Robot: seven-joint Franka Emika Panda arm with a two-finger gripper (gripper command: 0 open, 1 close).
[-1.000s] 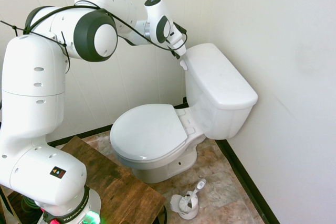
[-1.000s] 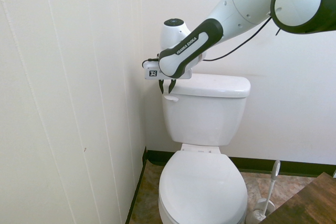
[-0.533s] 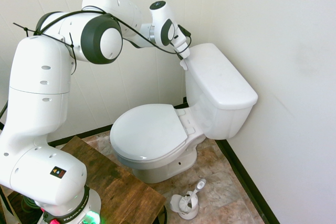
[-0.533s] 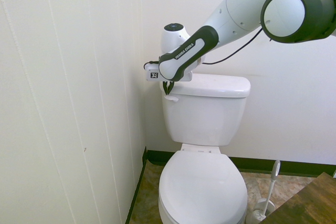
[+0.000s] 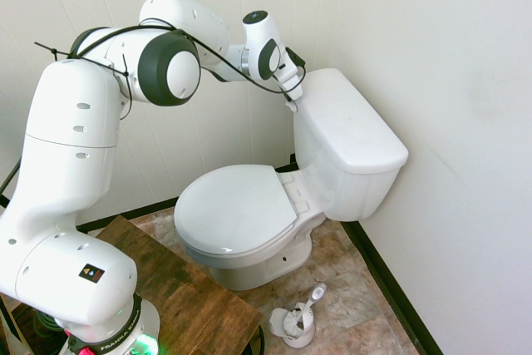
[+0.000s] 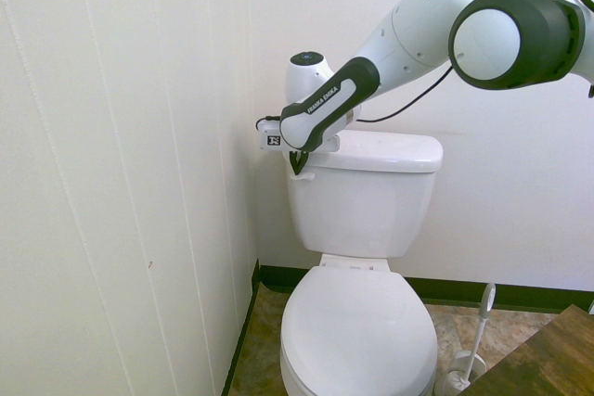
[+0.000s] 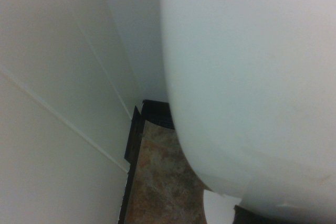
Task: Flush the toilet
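Gripper (image 6: pixel 298 171), fingers parted a second ago, is now clenched, apparently empty, and lower, right at the lever (image 6: pixel 306 176) of the toilet (image 6: pixel 362 209) (tank corner near the panelled wall (image 6: pixel 139 183)), so a downward press seems due.

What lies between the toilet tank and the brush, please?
Bare floor, with the dark baseboard behind; the second exterior view shows it.

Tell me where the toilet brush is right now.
In the second exterior view, the toilet brush stands in its holder on the floor, just right of the toilet bowl and left of the wooden surface.
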